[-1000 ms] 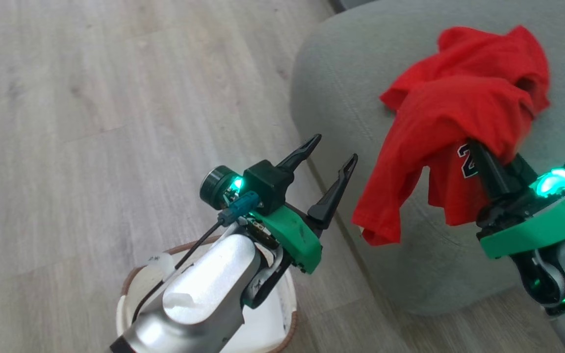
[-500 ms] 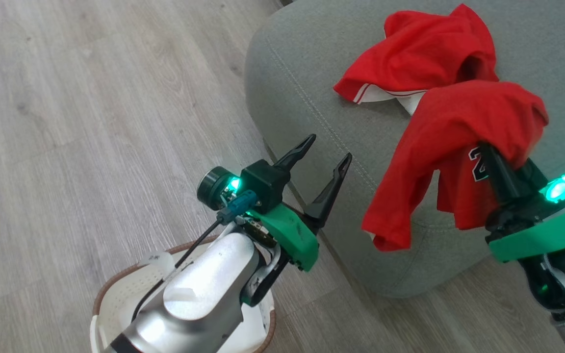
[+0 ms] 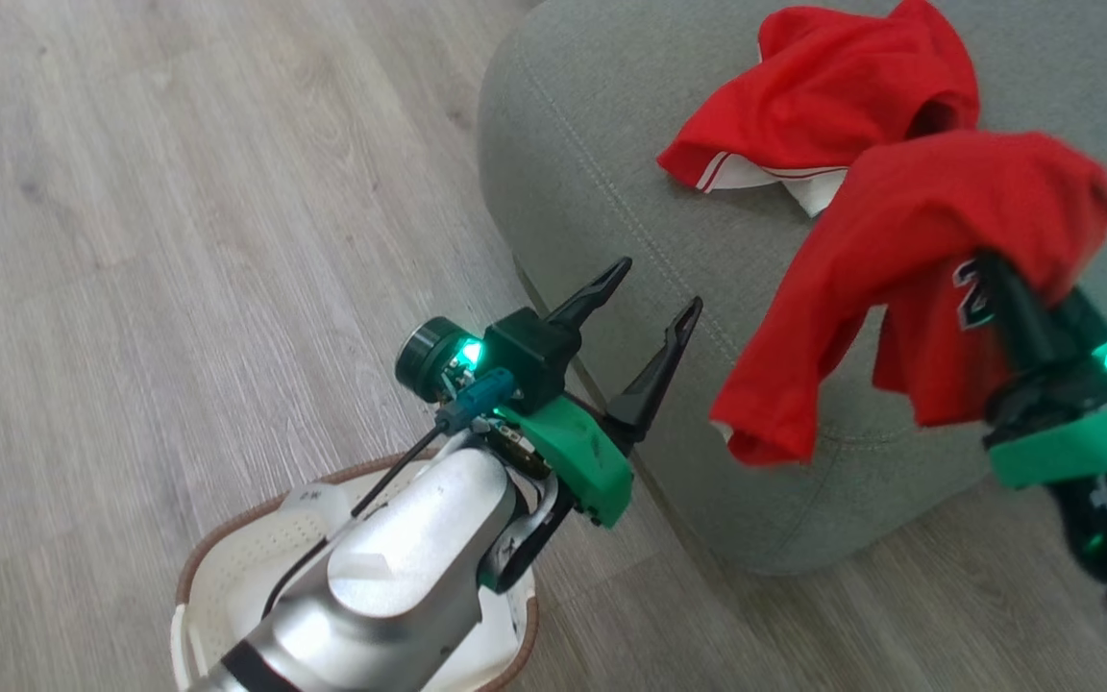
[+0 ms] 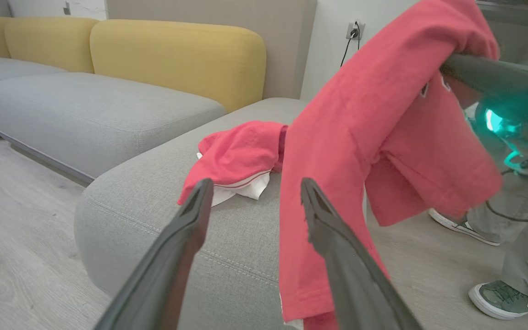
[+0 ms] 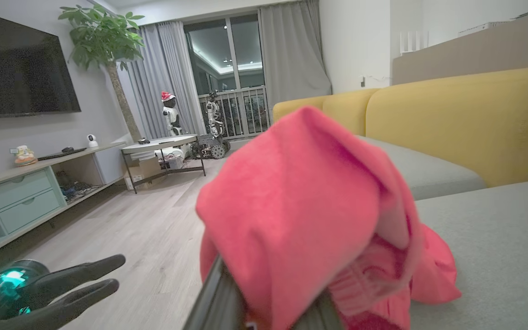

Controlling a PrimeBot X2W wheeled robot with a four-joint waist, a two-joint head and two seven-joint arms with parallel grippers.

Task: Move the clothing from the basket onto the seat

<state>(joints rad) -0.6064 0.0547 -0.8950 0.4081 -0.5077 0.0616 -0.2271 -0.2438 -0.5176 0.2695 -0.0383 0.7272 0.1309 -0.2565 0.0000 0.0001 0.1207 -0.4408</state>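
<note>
In the head view the right tool is gripping a hanging jersey. Its two dark fingers are closing together under the red cloth at about 3 o'clock in the frame. The jersey is draping over the fingertips and trailing down toward 7 o'clock, with its lower hem dangling in front of the seat's rounded side. Part of a dark, white-edged number is showing beside the fingers.

The seat is taking up the frame from 12 to 4 o'clock. A lying garment is resting on top of it at 1 o'clock, red with a white panel and striped trim peeking out at its lower edge. The hanging jersey is overlapping it from this angle, and whether the two are touching cannot be told.

The left tool is standing wide open and holding nothing near the centre of the frame, its fingers pointing to 1 o'clock toward the seat. At 7 o'clock the basket is sitting on the wooden floor, and the left forearm is hiding most of its inside.

In the left wrist view the spread fingers are framing the seat. A person's shoe is resting on the floor at 4 o'clock. In the right wrist view the jersey is bunching over the tool's own fingers.
</note>
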